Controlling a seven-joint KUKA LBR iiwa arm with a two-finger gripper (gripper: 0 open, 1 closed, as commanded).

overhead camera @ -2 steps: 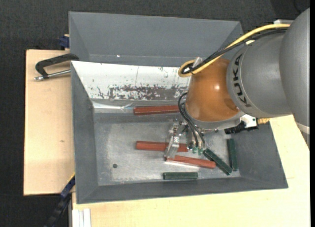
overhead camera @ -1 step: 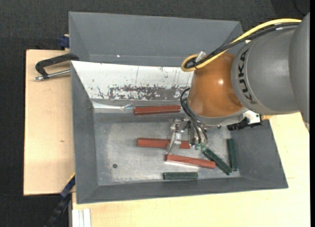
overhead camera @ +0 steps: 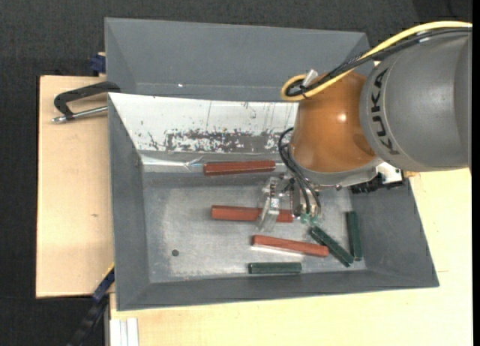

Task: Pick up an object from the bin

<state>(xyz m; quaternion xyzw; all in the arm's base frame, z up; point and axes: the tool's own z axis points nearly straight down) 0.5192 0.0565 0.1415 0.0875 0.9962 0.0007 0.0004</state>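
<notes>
My gripper (overhead camera: 286, 211) hangs low over the middle of the bin, under the orange wrist cover. It stands open, one silvery finger (overhead camera: 268, 211) to the left and the other by the dark cables to the right. Between them shows the right end of a flat red stick (overhead camera: 236, 214) that lies crosswise on the bin floor. Just in front of the gripper lies a second red stick (overhead camera: 289, 245), slightly slanted. A dark green stick (overhead camera: 330, 245) slants away from the right finger, its upper end close to that fingertip.
A third red stick (overhead camera: 240, 166) lies along the foot of the back wall. One dark green stick (overhead camera: 275, 267) rests near the front wall and another (overhead camera: 352, 233) stands lengthwise at the right. The bin's left quarter is bare floor.
</notes>
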